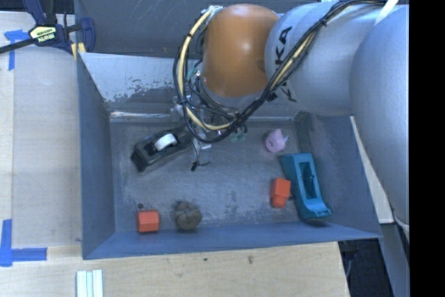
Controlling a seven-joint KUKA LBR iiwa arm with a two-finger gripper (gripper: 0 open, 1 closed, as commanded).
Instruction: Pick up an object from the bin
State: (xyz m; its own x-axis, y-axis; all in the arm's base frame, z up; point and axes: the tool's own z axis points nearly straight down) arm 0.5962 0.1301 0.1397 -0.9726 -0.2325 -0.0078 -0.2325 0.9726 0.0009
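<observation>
My gripper [199, 154] hangs below the arm's wrist, over the bin floor a little left of centre. Its tip is just right of a black tape dispenser [156, 148] with a white roll, which lies tilted on the floor. Whether the two touch I cannot tell. Nothing shows between the gripper's tips. A small pink thing [276, 141] lies to the right of the gripper, near the back wall.
A blue oblong tool [306, 186] lies at the right with an orange block [280, 192] against its left side. Along the front wall sit another orange block [148, 221] and a brownish lump [186, 215]. The arm and its cables cover the back middle.
</observation>
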